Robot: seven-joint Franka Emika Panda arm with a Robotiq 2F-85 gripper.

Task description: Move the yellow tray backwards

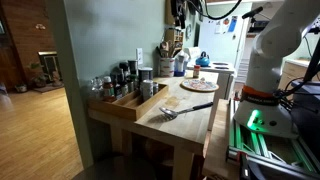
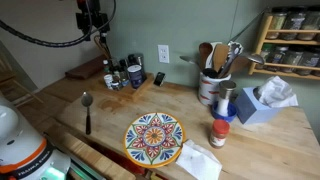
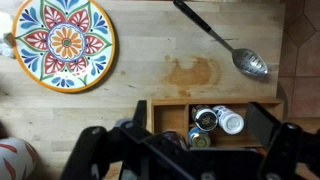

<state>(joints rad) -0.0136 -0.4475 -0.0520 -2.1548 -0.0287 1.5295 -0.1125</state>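
The yellow tray is a round shallow plate with a yellow rim and a colourful star pattern. It lies flat on the wooden table, at the top left of the wrist view. It also shows in both exterior views. My gripper is open and empty, its two dark fingers spread wide. It hangs high above the long wooden box with bottles, well apart from the tray. In an exterior view the gripper is at the top left, far behind the tray.
A grey spoon-like utensil lies on the table near the box, and shows in an exterior view. A utensil holder, a blue tissue box, a red-lidded jar and a white napkin stand near the tray.
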